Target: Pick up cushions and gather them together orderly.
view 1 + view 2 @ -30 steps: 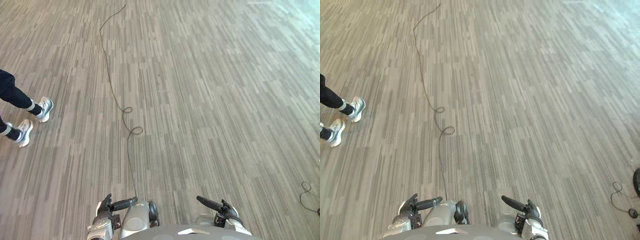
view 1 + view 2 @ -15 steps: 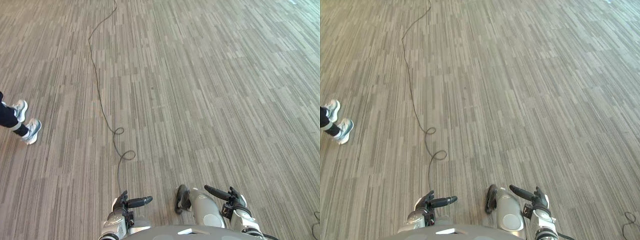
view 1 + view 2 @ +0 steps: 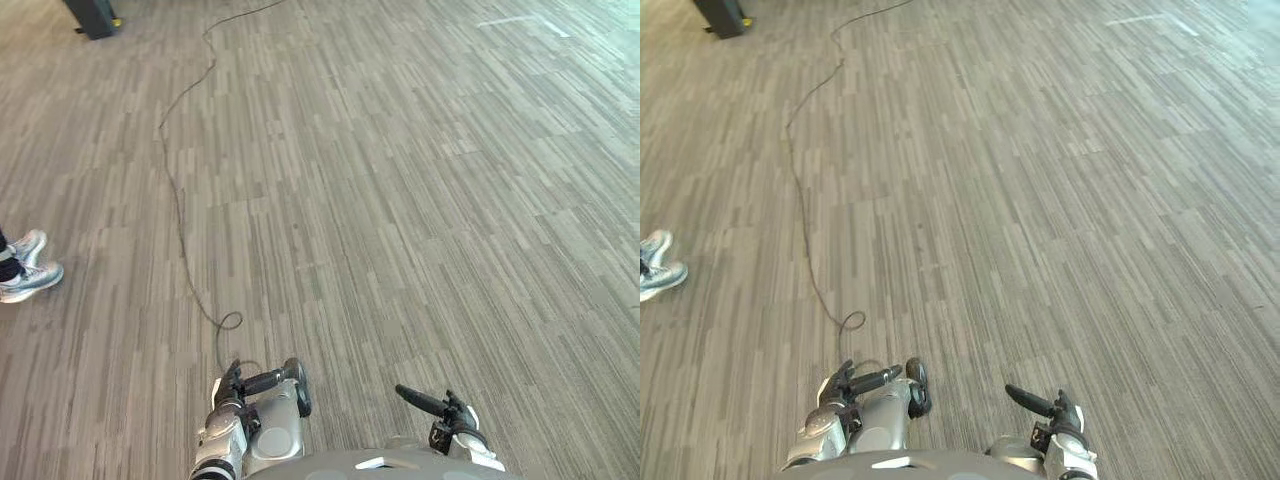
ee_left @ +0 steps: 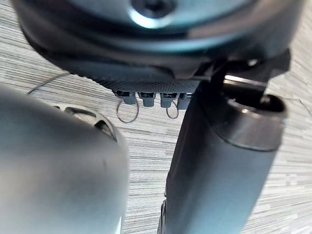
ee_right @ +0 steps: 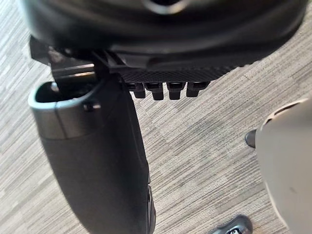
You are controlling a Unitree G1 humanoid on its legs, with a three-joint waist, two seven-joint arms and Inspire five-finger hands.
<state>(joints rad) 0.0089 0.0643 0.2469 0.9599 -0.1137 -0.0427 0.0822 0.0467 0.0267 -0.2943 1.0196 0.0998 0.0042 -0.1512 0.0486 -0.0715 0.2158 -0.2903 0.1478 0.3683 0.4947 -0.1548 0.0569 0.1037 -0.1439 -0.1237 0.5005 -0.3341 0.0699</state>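
Grey striped carpet (image 3: pixel 420 200): person's pale sneakers (image 3: pixel 25 280) at left edge.
Dark left hand (image 3: pixel 231 392): fingers straight, side by side, empty.
Dark right hand (image 3: pixel 449 426): fingers straight, side by side, empty.

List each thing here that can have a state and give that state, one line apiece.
Robot's dark left hand: open, thumb out, holding nothing.
Robot's dark right hand: open, thumb out, holding nothing.
Person's pale grey sneakers: flat on the grey striped carpet, side by side, on the robot's left.
Dark upright object: standing on the carpet far ahead on the left, cut off by the picture's edge.
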